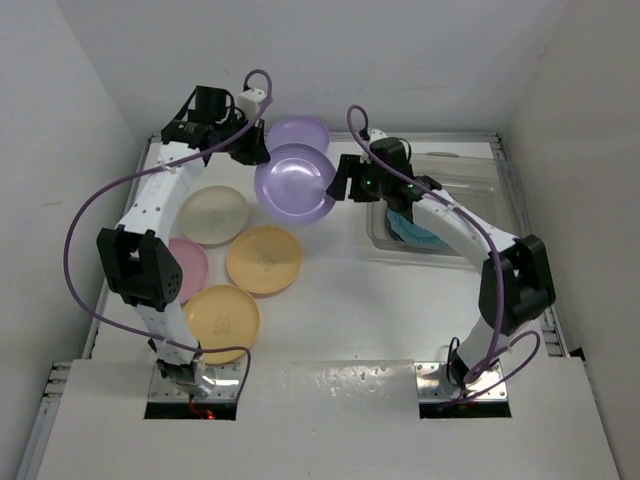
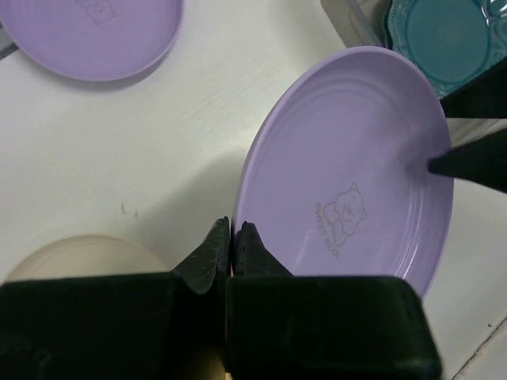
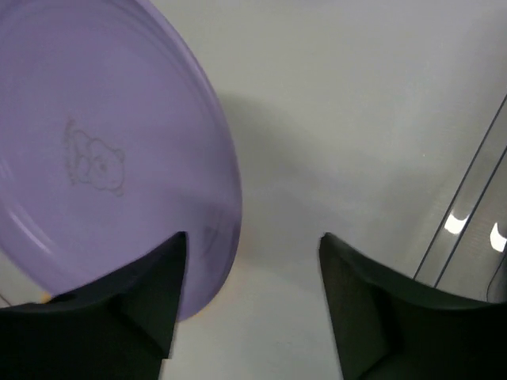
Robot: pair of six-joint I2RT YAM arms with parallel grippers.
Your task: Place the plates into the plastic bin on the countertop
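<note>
The left claw [image 2: 232,237] is pressed together on the near rim of a glossy lavender round plate [image 1: 295,183] with a faint bear drawing. The plate is held tilted above the white counter [image 1: 340,310], toward its far edge and about midway between the side edges. The right claw [image 3: 252,237] meets the plate's opposite rim with its jaws apart. The rim sits in the gap beside one finger, unclamped.

A second lavender plate [image 1: 300,132] lies flat just beyond it, against the far edge. A clear shallow plastic bin [image 1: 470,170] sits by the far right corner, and a dark teal scalloped plate [image 2: 440,36] lies inside it.

Along the left edge lie a cream plate [image 1: 213,215] and a pink plate [image 1: 188,265], the pink one partly hidden under the left arm. Two yellow-orange plates [image 1: 264,259] lie there too, one toward the middle and one nearer the near edge.
</note>
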